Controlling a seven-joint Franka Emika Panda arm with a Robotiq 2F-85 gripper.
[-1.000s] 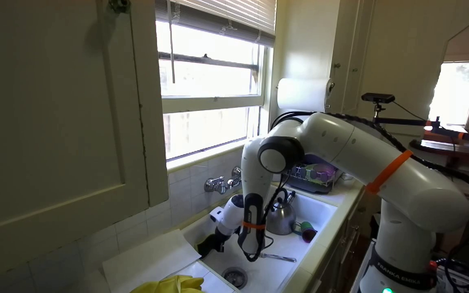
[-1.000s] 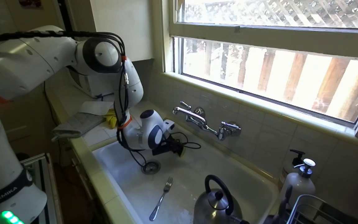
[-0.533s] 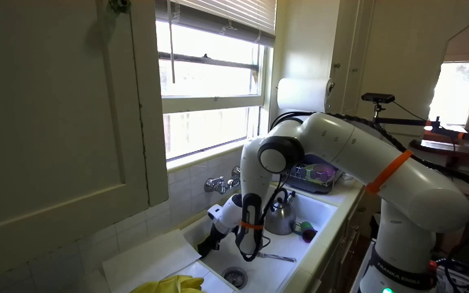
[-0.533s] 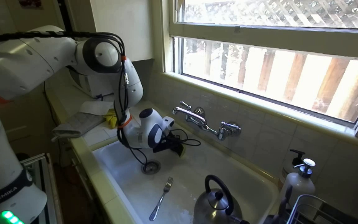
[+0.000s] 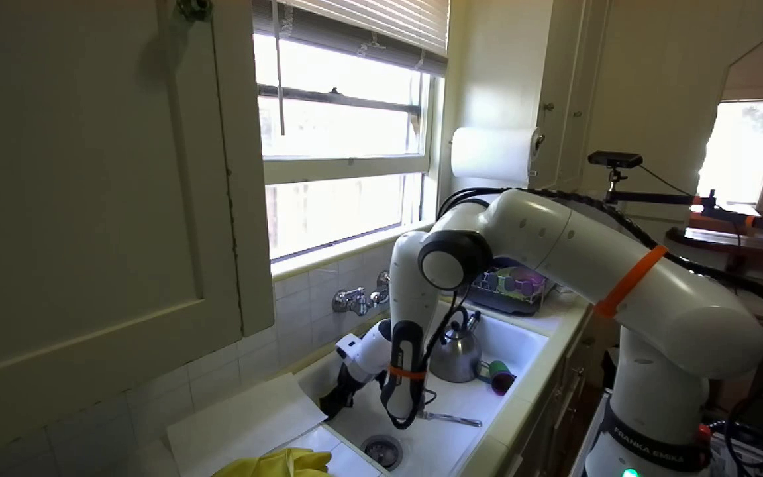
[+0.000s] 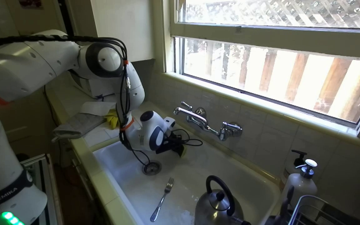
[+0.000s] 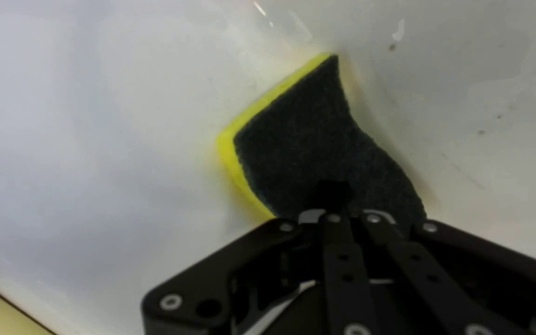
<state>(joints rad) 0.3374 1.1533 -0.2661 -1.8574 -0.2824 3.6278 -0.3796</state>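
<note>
In the sink (image 6: 198, 168), end effector (image 7: 335, 193) fully closed, tips at dark face of sponge (image 7: 305, 135); can't tell if gripped. Fork (image 6: 162, 200) lies near kettle (image 6: 219, 204).

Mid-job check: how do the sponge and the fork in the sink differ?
Color: the sponge is yellow with a dark face; the fork is shiny, silvery metal.
Shape: the sponge is broad, with curved edges; the fork is long and slim, with tines.
Place: the sponge is right at the shut pincer; the fork lies apart from it.
Shared: both are in the sink.
</note>
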